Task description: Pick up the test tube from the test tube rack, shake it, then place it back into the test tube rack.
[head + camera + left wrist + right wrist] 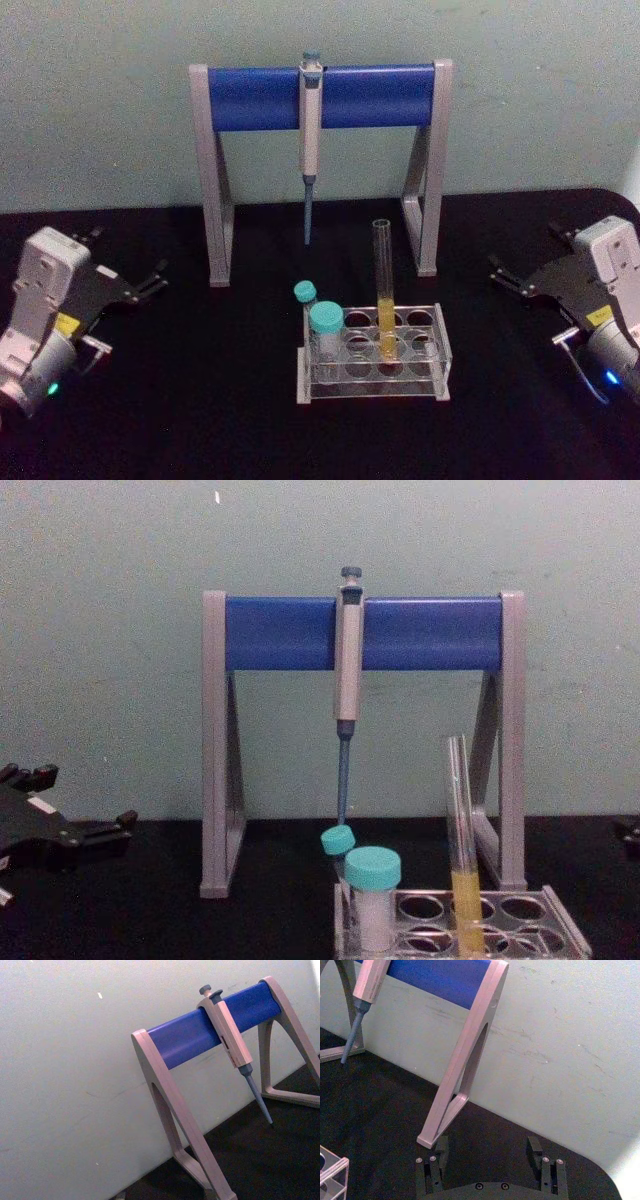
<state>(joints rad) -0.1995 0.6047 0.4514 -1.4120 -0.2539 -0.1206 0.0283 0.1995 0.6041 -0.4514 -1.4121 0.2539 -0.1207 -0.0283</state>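
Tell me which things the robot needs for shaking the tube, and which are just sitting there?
For the job:
test tube, standing in the rack
left end effector and right end effector, both open, parked out at either side

Just sitting there:
pipette
stand it hangs on
teal-capped tubes in the rack

Pale wall (90, 110), black table (180, 420).
A plain pale grey-green wall, faintly scuffed, is seen at the far side; a black table is set against it, its far right corner rounded.
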